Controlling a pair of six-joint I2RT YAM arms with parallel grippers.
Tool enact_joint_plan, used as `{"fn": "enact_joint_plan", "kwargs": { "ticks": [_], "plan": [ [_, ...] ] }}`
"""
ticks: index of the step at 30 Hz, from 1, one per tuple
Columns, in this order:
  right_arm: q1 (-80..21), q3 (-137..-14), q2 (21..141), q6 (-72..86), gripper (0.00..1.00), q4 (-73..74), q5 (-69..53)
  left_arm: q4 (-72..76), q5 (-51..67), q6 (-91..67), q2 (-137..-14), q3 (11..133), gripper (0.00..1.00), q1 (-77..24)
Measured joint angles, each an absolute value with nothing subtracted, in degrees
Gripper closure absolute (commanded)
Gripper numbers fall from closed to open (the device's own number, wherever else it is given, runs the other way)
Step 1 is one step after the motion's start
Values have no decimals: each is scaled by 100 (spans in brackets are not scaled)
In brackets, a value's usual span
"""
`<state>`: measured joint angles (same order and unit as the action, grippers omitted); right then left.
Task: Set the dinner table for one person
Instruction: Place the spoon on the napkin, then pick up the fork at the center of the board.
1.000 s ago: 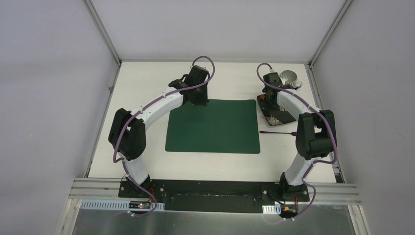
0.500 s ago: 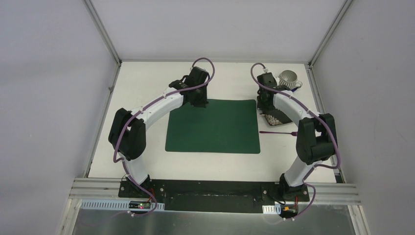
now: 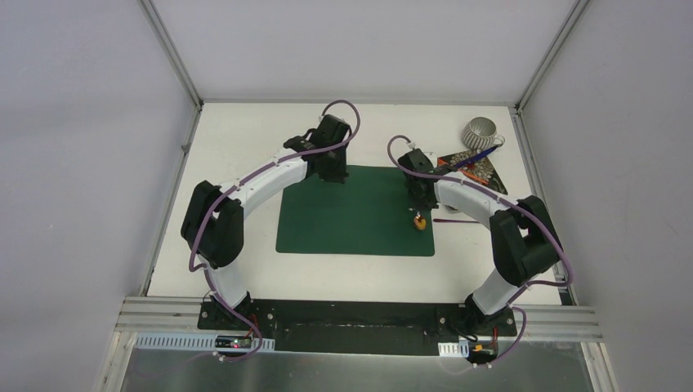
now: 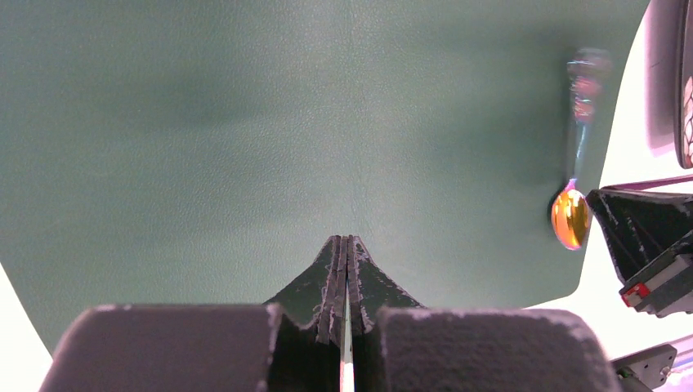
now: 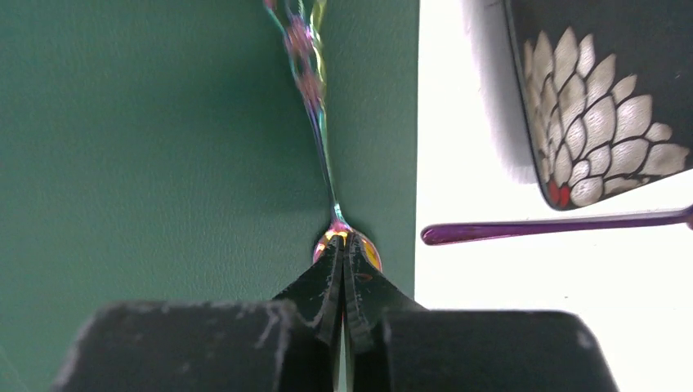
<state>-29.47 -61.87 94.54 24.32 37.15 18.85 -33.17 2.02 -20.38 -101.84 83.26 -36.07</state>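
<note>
Iridescent metal spoon (image 5: 320, 147) pinched by its golden bowl in right fingers (image 5: 323, 286) over dark green placemat (image 3: 351, 216) edge, presumably for laying there; left fingers (image 4: 327, 278) pressed together, empty.

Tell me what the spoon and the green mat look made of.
The spoon is probably metal with a glossy rainbow coating: its handle shimmers pink, green and blue, its bowl shines orange-gold. The mat looks like faux leather or vinyl, matte, with a fine pebbled grain.
</note>
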Motion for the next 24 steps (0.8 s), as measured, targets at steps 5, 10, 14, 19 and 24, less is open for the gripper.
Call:
{"fn": "enact_joint_plan", "kwargs": {
  "ticks": [5,10,14,19,24],
  "plan": [
    [-3179,-5909,9432,2576,100,3684,1929,-3317,198,-2049,-10167,8270,100,-3636],
    [-3291,-5824,9432,2663,100,3634,1951,-3315,198,-2053,-10154,8265,100,-3680],
    [-3326,-5824,9432,2694,98,3601,2010,-3317,198,-2053,-10130,8252,100,-3677],
    [-3326,-5946,9432,2635,71,3726,2134,-3315,196,-2053,-10108,8252,100,-3677],
    [-3181,-6407,9437,2456,71,3820,2335,-3315,196,-2053,-10106,8250,100,-3677]
  ]
}}
